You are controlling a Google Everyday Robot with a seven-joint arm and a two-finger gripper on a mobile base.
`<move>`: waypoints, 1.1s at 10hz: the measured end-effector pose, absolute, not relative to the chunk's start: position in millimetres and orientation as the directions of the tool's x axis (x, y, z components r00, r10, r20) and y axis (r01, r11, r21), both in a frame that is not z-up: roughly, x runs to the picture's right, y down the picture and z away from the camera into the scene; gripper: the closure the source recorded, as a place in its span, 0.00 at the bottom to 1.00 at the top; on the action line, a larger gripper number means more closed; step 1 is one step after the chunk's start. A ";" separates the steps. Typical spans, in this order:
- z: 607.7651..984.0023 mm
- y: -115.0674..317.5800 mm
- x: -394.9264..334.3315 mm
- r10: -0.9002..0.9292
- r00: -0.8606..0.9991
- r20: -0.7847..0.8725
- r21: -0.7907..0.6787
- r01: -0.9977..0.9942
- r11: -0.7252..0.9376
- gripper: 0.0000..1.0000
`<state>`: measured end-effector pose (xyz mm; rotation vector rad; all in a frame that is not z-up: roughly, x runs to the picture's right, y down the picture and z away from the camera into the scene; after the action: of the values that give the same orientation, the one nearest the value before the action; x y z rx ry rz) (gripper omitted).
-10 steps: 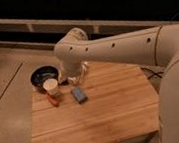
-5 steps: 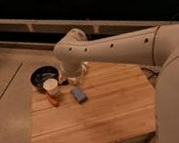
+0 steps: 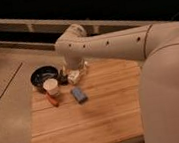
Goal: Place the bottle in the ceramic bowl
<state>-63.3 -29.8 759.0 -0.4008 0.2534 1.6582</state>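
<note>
Beside ceramic bowl (image 3: pixel 38 74) | claw (image 3: pixel 69 78) at bottle (image 3: pixel 75 76) | grip unclear | writing unreadable

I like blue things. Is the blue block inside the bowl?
No, the blue block lies on the table, while the end effector hangs beside the bowl.

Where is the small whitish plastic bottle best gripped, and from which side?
Probably across the middle of its body, from above: the whitish plastic bottle seems to lie low on the wooden table, beside the dark round bowl. The gripper hangs right at it.
</note>
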 end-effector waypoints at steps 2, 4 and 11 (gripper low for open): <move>771.4 -45.3 -63.2 0.923 -0.091 -0.375 -0.105 -0.985 -0.140 0.35; 783.1 -67.7 -60.5 0.937 -0.100 -0.335 -0.169 -0.972 -0.164 0.35; 800.8 -71.9 -58.3 0.931 -0.142 -0.337 -0.155 -0.967 -0.204 0.35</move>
<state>-58.3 -71.9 800.8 -0.4181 0.1132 1.7277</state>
